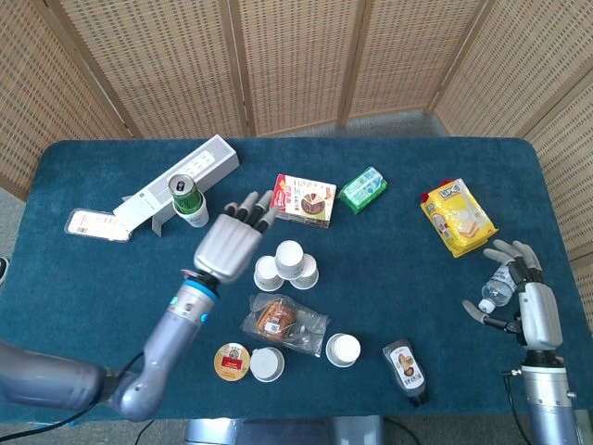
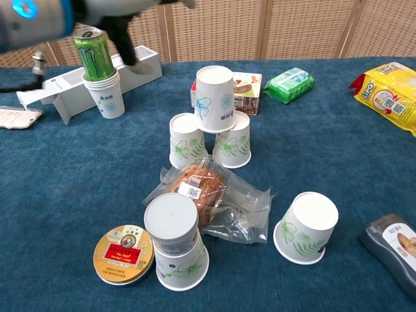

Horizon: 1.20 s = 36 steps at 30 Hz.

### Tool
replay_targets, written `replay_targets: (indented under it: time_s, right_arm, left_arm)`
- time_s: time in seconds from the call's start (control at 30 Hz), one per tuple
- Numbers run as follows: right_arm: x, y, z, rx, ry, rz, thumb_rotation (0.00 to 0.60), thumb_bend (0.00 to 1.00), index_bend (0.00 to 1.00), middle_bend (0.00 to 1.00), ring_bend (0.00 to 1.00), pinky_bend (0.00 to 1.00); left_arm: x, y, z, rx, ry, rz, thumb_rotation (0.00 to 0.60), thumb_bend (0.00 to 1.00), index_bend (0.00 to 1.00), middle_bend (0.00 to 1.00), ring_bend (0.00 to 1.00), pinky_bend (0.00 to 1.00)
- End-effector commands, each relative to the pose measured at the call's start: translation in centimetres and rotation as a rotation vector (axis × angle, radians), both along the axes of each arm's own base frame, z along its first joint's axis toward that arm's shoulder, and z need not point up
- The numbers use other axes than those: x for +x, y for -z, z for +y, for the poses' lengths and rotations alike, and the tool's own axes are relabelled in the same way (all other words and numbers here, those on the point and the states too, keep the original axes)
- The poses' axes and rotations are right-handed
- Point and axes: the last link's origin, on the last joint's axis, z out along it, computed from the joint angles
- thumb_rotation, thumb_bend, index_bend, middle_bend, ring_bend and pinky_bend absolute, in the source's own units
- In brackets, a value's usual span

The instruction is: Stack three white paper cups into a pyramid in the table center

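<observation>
Three white paper cups with green or blue plant prints stand upside down as a pyramid. The top cup [image 2: 216, 99] [image 1: 289, 253] rests on the left base cup [image 2: 184, 140] and the right base cup [image 2: 233, 144]. My left hand [image 1: 227, 243] hovers just left of the pyramid with its fingers spread, holding nothing and clear of the cups. In the chest view its wrist and dark fingers [image 2: 125, 47] show at the top left. My right hand [image 1: 523, 298] lies at the table's right edge, fingers apart, beside a small water bottle [image 1: 498, 284].
A green can [image 2: 96, 55] sits on stacked cups beside a long white box [image 1: 181, 184]. A wrapped pastry [image 2: 208, 195], a round tin [image 2: 123, 255], a lidded cup [image 2: 175, 250] and a spare cup [image 2: 305, 227] lie in front. A sauce bottle [image 2: 396, 250] and a yellow bag [image 2: 390, 91] are on the right.
</observation>
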Motion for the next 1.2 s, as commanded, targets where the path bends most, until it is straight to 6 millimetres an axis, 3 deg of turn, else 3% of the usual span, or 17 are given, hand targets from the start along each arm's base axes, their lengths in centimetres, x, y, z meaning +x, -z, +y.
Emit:
replay_targets:
  time_s: [0.03,0.2,0.33,0.57,0.8,1.0,1.2]
  right_arm:
    - [0.1,0.1,0.0,0.0,-0.002,0.003,0.6,0.03,0.24,0.18,0.0,0.0]
    - [0.3,0.4,-0.1,0.002,-0.011,0.021,0.6,0.03,0.24,0.18,0.0,0.0]
    - [0.5,0.6,0.0,0.006,-0.016,0.04,0.6,0.03,0.24,0.18,0.0,0.0]
    - [0.5,0.8,0.1,-0.002,-0.015,0.083,0.6,0.03,0.24,0.18,0.0,0.0]
    - [0.3,0.4,0.0,-0.032,0.003,0.127,0.6,0.03,0.24,0.18,0.0,0.0]
    - [-0.1,0.0,-0.1,-0.044,0.022,0.165,0.6,0.02,0.23,0.16,0.0,0.0]
    - [-0.4,-0.2,-0.1,-0.038,0.035,0.226,0.6,0.0,0.23,0.14,0.0,0.0]
  left_arm:
    - [-3.2,-2.6,-0.3,0.018,-0.011,-0.003,0.6,0.31,0.0,0.0,0.0,0.24]
    - [-7.3,-5.6,-0.4,0.056,-0.022,0.028,0.6,0.31,0.0,0.0,0.0,0.23]
    - [-9.5,-7.2,-1.4,0.021,-0.041,-0.018,0.6,0.31,0.0,0.0,0.0,0.22]
    - [-13.2,-10.6,-4.3,0.03,0.006,-0.078,0.6,0.31,0.0,0.0,0.0,0.2]
    - [-18.6,-14.2,-7.8,0.083,-0.021,-0.142,0.6,0.31,0.0,0.0,0.0,0.17]
    - [-23.1,-16.0,-9.7,0.127,-0.113,-0.188,0.6,0.31,0.0,0.0,0.0,0.13]
    - [-26.5,-16.6,-11.6,0.15,-0.17,-0.22,0.6,0.31,0.0,0.0,0.0,0.1]
